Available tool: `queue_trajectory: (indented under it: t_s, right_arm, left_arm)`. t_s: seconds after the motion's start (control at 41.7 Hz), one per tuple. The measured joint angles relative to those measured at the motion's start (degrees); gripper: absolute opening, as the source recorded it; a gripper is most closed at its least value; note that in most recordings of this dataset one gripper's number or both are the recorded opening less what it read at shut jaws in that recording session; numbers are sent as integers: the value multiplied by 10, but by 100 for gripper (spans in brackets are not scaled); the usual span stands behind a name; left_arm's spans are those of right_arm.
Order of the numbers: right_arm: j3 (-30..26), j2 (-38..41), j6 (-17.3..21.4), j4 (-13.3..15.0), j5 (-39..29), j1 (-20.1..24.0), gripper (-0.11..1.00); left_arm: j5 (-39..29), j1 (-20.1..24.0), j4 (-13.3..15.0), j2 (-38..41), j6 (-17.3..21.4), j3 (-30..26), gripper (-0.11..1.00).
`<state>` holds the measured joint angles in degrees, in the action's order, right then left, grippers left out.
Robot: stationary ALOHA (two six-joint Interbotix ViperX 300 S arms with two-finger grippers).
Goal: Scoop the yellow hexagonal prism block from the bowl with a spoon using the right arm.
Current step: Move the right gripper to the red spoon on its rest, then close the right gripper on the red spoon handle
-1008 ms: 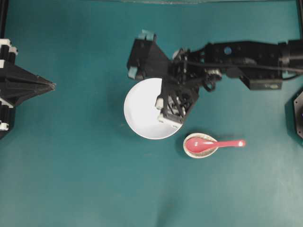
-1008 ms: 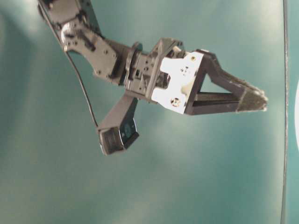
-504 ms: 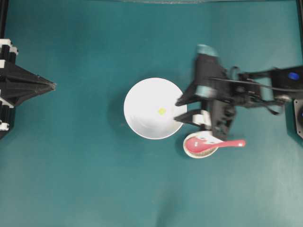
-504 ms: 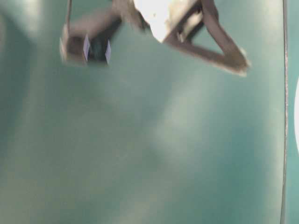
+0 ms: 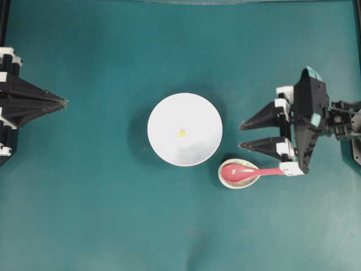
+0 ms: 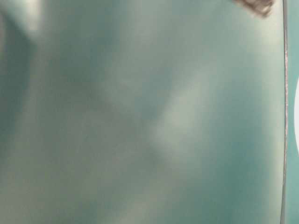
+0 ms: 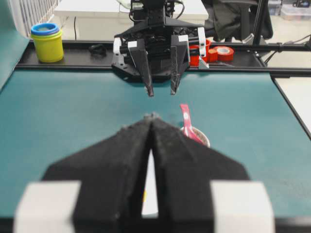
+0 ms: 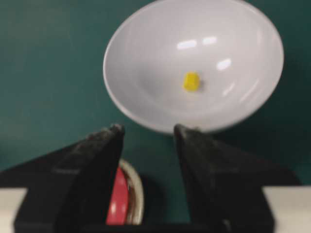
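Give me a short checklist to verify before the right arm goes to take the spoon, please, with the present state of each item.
1. Right gripper open and empty: ok, jaws apart, nothing between them.
2. Spoon reachable: ok, head lies in the small dish, handle points toward the right gripper.
3. Yellow block in the bowl: ok, near the centre.
4. Left gripper out of the way: ok, shut at the table's left edge.
5. Spoon handle free of the gripper's white fitting: cannot tell, they overlap from overhead.
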<state>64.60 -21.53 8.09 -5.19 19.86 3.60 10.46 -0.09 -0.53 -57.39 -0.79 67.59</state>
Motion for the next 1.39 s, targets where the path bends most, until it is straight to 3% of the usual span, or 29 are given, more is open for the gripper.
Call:
queue_trajectory:
  t_s: [0.552,0.744,0.864,1.104,1.248,1.392]
  right_arm:
    - [122,127,-1,-25,316,40,52]
    - [130,196,-1,-61,401,77,52]
    - [135,234,-1,-97,454,120,52]
    - [147,268,0,-176,504,214,52]
    - [148,285,-1,-191,517,248,52]
    - [147,310,-1,-197,525,252,52]
  left_arm:
    - [-4,0,0,0,0,1,0]
    - [-4,0,-1,0,3,1,0]
    - [-5,0,0,0,3,0,0]
    - [-9,0,0,1,7,1,0]
    - [-12,0,0,0,8,0,0]
    - [-14,0,0,1,8,0,0]
